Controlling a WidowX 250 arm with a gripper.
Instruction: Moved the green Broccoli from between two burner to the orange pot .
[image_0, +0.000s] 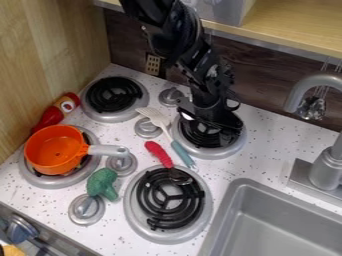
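Can't tell if my jaws are open. Lower left: I should pinch broccoli (101, 183) softly, lift above orange pot (55, 150).

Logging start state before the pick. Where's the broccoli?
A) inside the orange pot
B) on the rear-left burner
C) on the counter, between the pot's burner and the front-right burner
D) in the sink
C: the green broccoli lies on the white counter, between the burner under the orange pot and the front-right burner.
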